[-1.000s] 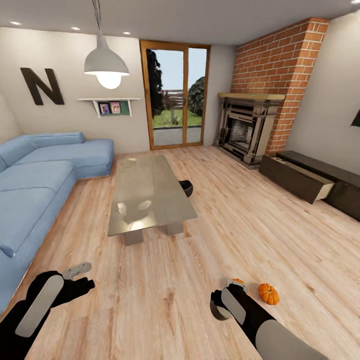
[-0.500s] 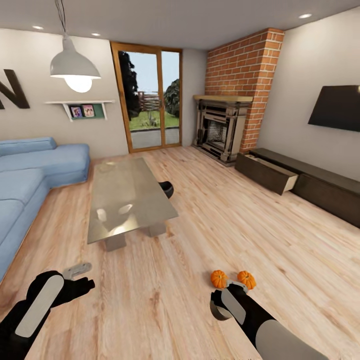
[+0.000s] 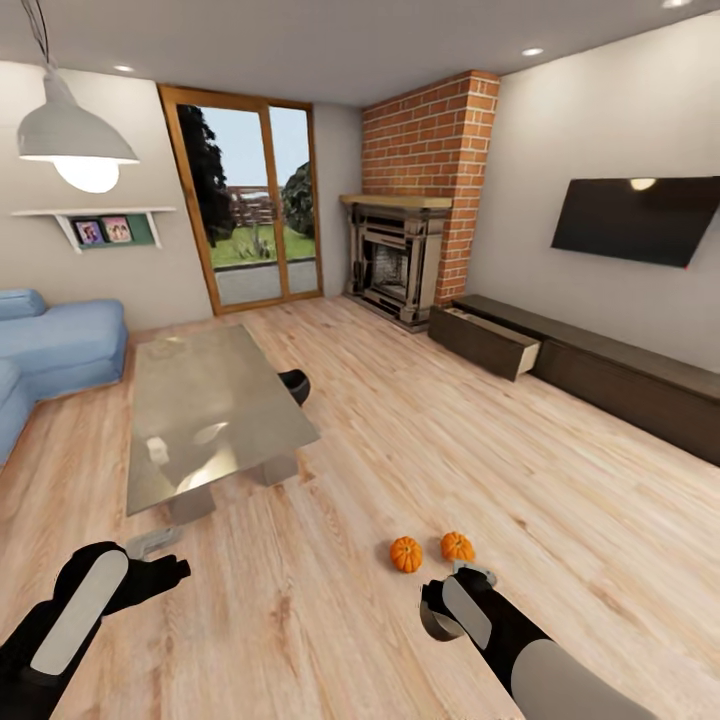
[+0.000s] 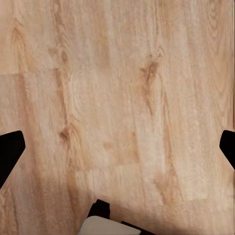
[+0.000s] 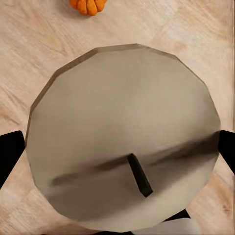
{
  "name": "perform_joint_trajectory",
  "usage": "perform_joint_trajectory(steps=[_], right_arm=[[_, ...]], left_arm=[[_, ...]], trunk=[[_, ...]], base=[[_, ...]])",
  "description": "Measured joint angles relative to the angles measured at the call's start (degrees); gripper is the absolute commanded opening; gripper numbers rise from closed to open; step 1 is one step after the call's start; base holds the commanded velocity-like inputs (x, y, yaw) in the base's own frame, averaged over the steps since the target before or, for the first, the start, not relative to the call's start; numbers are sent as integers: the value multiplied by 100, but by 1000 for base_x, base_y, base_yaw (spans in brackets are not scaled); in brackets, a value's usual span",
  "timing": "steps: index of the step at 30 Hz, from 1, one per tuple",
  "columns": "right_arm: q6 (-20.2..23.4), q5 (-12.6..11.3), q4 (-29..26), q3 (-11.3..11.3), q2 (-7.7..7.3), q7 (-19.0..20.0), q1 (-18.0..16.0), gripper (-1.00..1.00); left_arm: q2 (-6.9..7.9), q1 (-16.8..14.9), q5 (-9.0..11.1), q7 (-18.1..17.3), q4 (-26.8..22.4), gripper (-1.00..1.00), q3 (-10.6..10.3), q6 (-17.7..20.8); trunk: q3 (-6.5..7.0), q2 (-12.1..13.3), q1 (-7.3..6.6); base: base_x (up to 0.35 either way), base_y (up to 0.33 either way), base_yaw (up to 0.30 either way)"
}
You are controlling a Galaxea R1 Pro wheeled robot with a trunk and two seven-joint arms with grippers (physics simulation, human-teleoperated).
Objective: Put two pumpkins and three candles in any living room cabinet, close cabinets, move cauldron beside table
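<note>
Two small orange pumpkins sit side by side on the wooden floor (image 3: 560, 470), the left pumpkin (image 3: 406, 554) slightly nearer the glass-topped coffee table (image 3: 210, 405) and the right pumpkin (image 3: 457, 546) just ahead of the right gripper (image 3: 473, 574). A black cauldron (image 3: 294, 385) rests on the floor, touching or just beside the table's right edge. The long dark-brown cabinet (image 3: 610, 375) runs along the right wall under the television (image 3: 635, 220), with one drawer (image 3: 487, 340) near the brick fireplace (image 3: 400, 260) pulled out. The left gripper (image 3: 152, 542) hangs low over bare floor. In both wrist views the black fingers (image 4: 11, 152) sit at the frame edges, spread wide apart, the left ones holding nothing and the right ones holding a round grey disc. In the right wrist view one pumpkin lies beyond the round grey disc (image 5: 122, 137).
</note>
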Motion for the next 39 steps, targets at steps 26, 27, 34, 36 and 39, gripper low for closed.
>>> perform_joint_trajectory(steps=[26,27,34,36,39], right_arm=[[0,-4,0,-9,0,-6,0,-100],[0,-4,0,-9,0,-6,0,-100],[0,-4,0,-9,0,-6,1,-100],[0,-4,0,-9,0,-6,1,-100],[0,-4,0,-9,0,-6,1,-100]], left_arm=[[-132,-1,-9,16,0,100,-39,13],[-132,-3,-9,16,0,100,-40,13],[-149,-1,-9,16,0,100,-41,13],[-149,-3,-10,16,0,100,-43,13],[-150,-1,-9,16,0,100,-44,13]], trunk=[[562,1044,-572],[583,1085,-594],[736,1366,-748],[780,1446,-792],[846,1567,-858]], base=[[0,0,-280],[0,0,-280],[0,0,-279],[0,0,-279],[0,0,-278]])
